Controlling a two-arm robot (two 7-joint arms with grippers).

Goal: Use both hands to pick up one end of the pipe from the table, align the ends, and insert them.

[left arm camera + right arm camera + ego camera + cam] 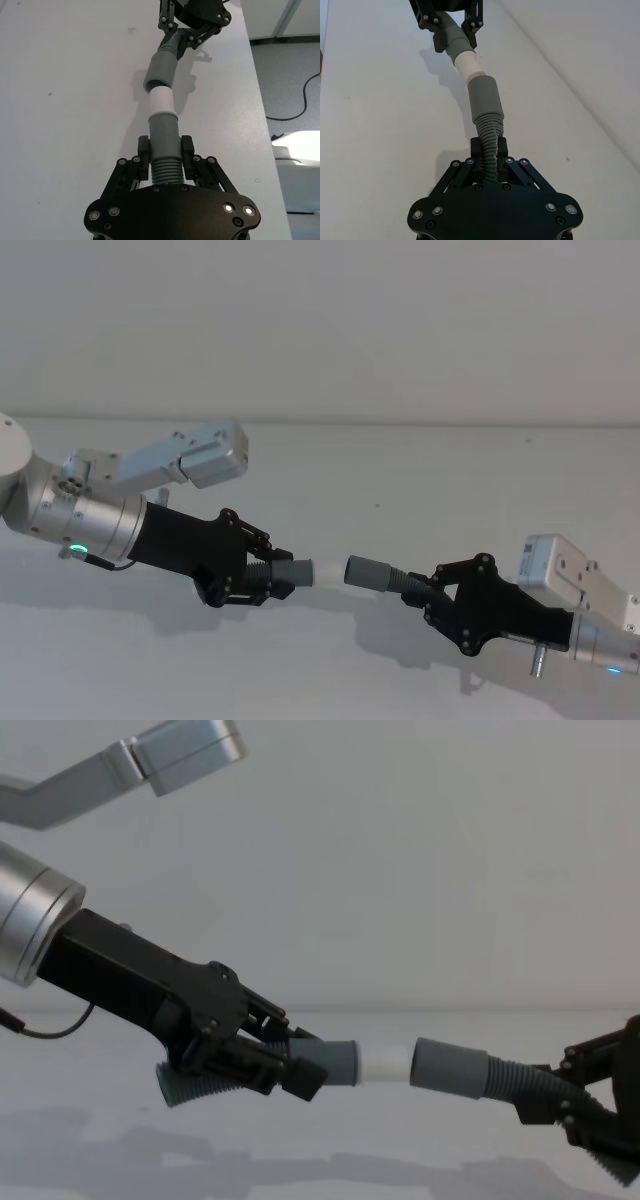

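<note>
My left gripper (275, 578) is shut on one grey pipe piece (293, 570), clamped at its smooth cuff, and holds it above the white table (400, 470). A white spigot (385, 1063) sticks out of that piece's cuff toward the right. My right gripper (420, 590) is shut on the corrugated part of the other pipe piece (372, 573), whose grey cuff (450, 1070) faces the spigot. In the chest view the spigot tip meets the cuff mouth. The head view shows no gap between them. In the left wrist view the spigot (161, 102) lines up with the cuff (160, 72).
The table's side edge (260, 130) runs close by in the left wrist view, with floor and a black cable (300, 100) beyond it. A plain wall (320, 330) stands behind the table. Bare table surface lies all around both grippers.
</note>
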